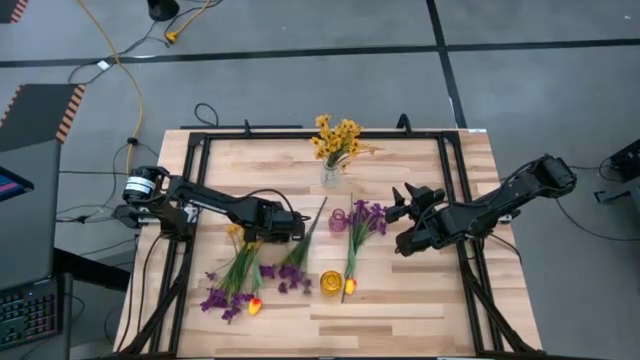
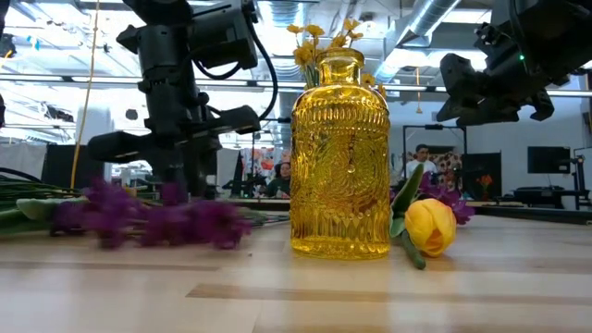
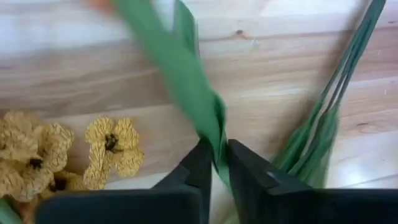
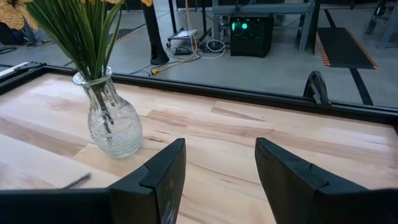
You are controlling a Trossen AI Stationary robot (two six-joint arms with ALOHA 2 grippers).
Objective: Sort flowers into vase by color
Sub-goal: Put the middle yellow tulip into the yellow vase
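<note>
Several flowers lie on the table: a bunch with small yellow blooms [image 1: 235,232] and purple blossoms [image 1: 222,300], a yellow-orange tulip [image 1: 253,305], a purple spray [image 1: 294,272], and a tulip [image 2: 431,227] beside purple blossoms [image 1: 370,213]. A clear vase [image 1: 331,177] holds yellow blooms [image 1: 336,137]. A small purple vase [image 1: 338,220] and a yellow vase [image 2: 339,157] stand nearer. My left gripper [image 1: 288,228] is down among the left flowers, shut on a green stem. My right gripper [image 1: 400,208] hangs open in the air right of the vases. My left gripper pinches a green leafy stem [image 3: 216,138] between its two fingers [image 3: 200,163], coming from above and pointing down, with the fingers across the stem. The stem runs away from the fingertips over the wood toward an orange blur [image 3: 98,4]. Whether it is lifted clear, I cannot tell.
A black metal frame [image 1: 200,140] runs around the tabletop edges. More green stems [image 3: 323,121] and yellow blooms [image 3: 112,146] lie close beside the left fingers. Bare wood shows at the table's near edge [image 1: 400,320] and in front of the right gripper [image 4: 249,124].
</note>
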